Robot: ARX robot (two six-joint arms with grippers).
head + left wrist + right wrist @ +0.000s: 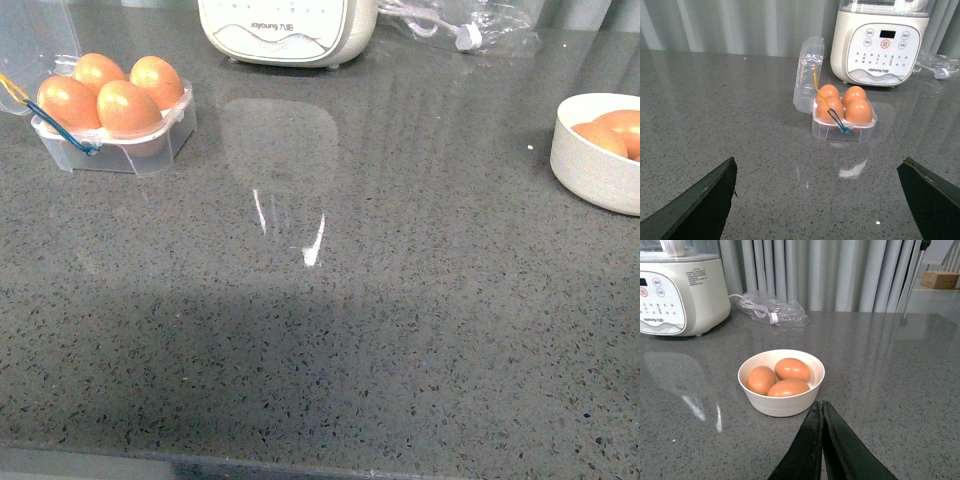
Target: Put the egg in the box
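Note:
The clear plastic box (pixel 160 135) stands at the table's far left with its lid open and all four cups filled with brown eggs (pixel 128 105). It also shows in the left wrist view (pixel 844 130), well ahead of my left gripper (pixel 817 172), which is open and empty above the table. A round white bowl (pixel 600 165) at the right edge holds brown eggs (pixel 792 369); three show in the right wrist view. My right gripper (pixel 821 405) is shut and empty, just short of the bowl's rim (pixel 781 405). Neither arm shows in the front view.
A white kitchen appliance (pixel 285 30) stands at the back middle, also in the left wrist view (pixel 877 45). A crumpled clear plastic bag with a cable (pixel 465 28) lies beside it at the back right. The dark speckled countertop (pixel 330 320) reaches the near edge.

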